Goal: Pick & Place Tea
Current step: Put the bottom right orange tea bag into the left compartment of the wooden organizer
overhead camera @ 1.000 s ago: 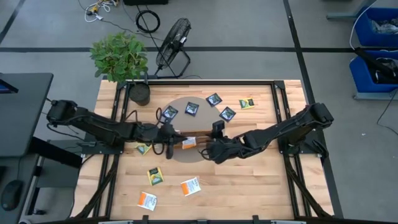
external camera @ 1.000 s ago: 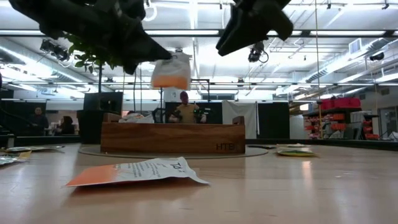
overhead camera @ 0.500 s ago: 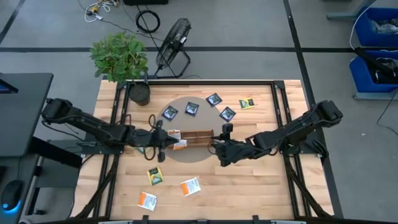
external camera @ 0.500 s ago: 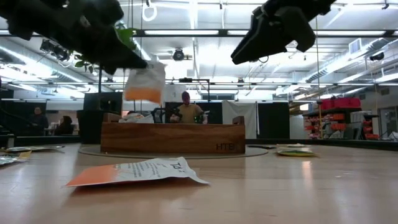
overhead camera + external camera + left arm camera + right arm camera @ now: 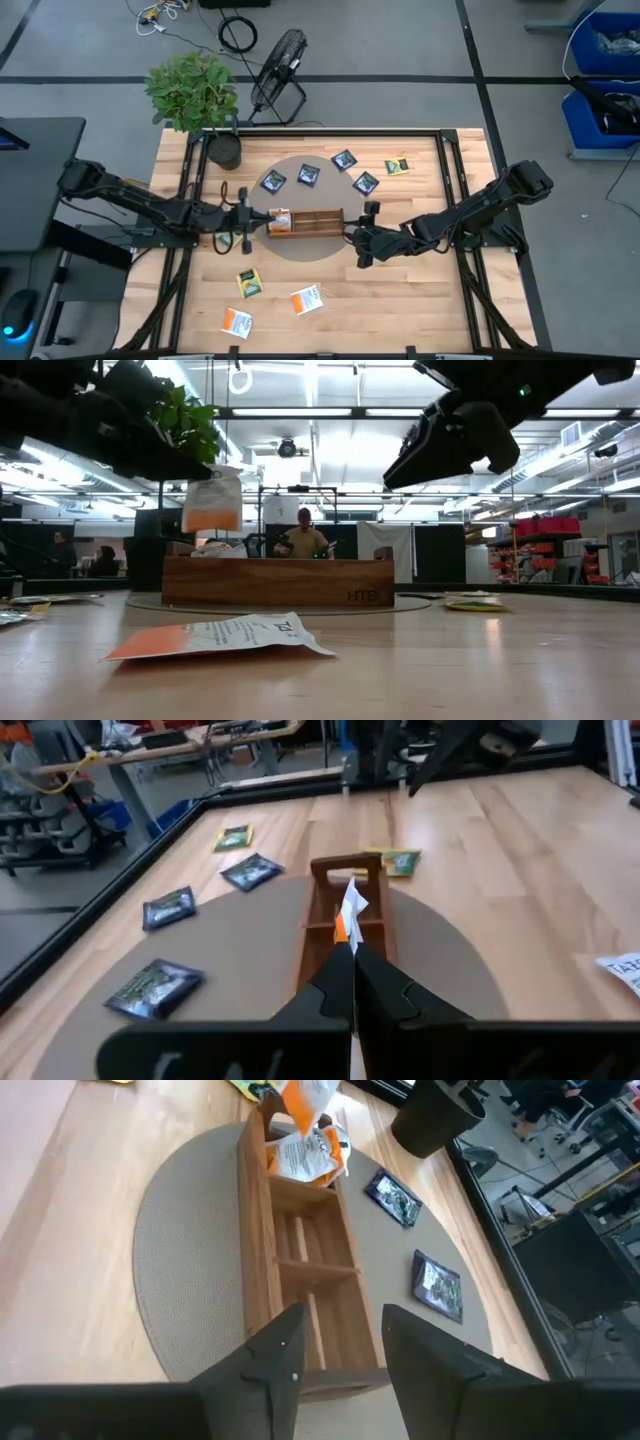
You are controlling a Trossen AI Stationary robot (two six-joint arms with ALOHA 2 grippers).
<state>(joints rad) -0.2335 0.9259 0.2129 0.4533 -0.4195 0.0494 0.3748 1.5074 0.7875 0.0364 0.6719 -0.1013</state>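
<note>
Long brown wooden compartment tray (image 5: 306, 220) on a round grey mat (image 5: 312, 203) at frame centre, four dark navy square sachets (image 5: 343, 159) on and beside the mat above it, loose orange-and-white sachets (image 5: 306, 299) lower left, potted green plant (image 5: 193, 93) upper left.

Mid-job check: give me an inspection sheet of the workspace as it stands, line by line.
Surface: light wooden table with round grey mat.
Job's things: long brown wooden tray on mat; orange-and-white tea sachet hangs above its end compartment; one sachet already inside; dark navy sachets on and beside mat.
Clutter: potted green plant.
Grippers: left pincer shut on sachet; right pincer open, empty, at tray's other end.
Cables: loose cords on floor.
Surroundings: black floor fan; person behind.
</note>
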